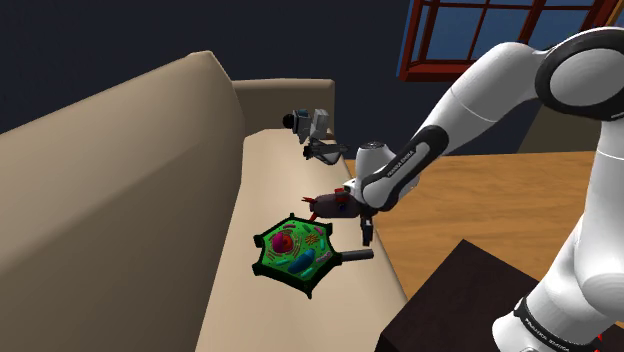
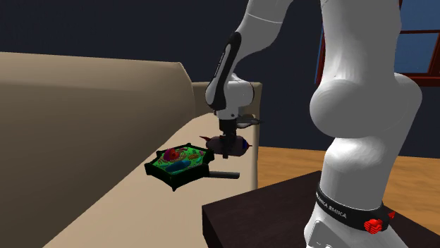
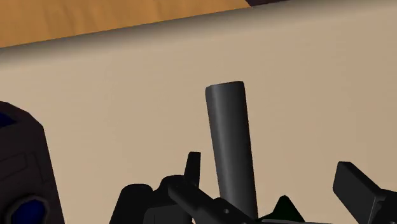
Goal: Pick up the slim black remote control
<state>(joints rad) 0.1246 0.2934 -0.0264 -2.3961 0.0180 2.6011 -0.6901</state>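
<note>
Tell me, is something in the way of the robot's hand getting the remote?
Nothing visible is. The open gripper hangs right over the remote, which lies bare on the sofa seat between the fingers. The green model sits beside one end, not in between.

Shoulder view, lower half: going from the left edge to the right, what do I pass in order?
Beige sofa backrest → green cell model → slim dark remote → dark stand.
</note>
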